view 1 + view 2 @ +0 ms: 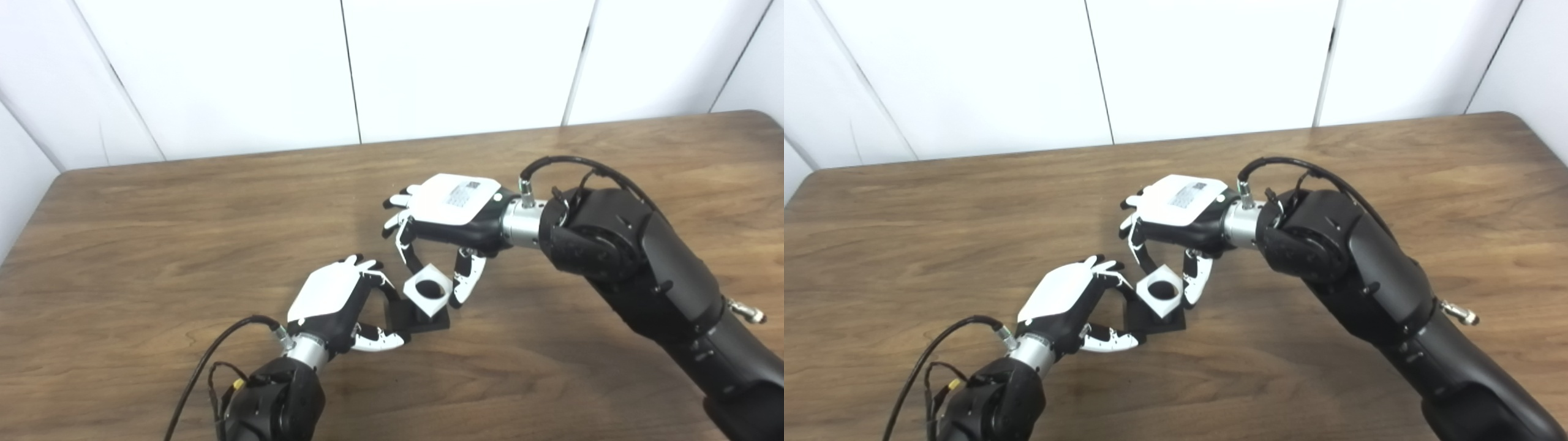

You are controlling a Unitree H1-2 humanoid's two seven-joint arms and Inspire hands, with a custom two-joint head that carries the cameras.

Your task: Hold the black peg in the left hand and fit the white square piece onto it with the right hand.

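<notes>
1. The wooden table (153,233) fills the scene, with white wall panels (245,73) behind it.
2. The left hand (334,303) comes in from the lower left, its white back facing up. Its fingers (373,269) curl over the far side of the black peg's base, and its thumb (380,340) lies along the near side, so the hand is closed around the black piece.
3. The black peg (429,318) sits on the table near the middle; only its dark square base shows plainly, lying flat on the wood. The upright part is mostly hidden by the white piece above it.
4. The white square piece (427,289) sits tilted directly over the black peg, its round hole facing up. It is not fully seated on the peg.
5. The right hand (450,217) reaches in from the right, above the white piece. It pinches the piece between a finger (405,248) on its far left corner and the thumb (468,278) on its right edge.
6. The right arm (643,275) runs from the lower right corner toward the middle of the table.
</notes>
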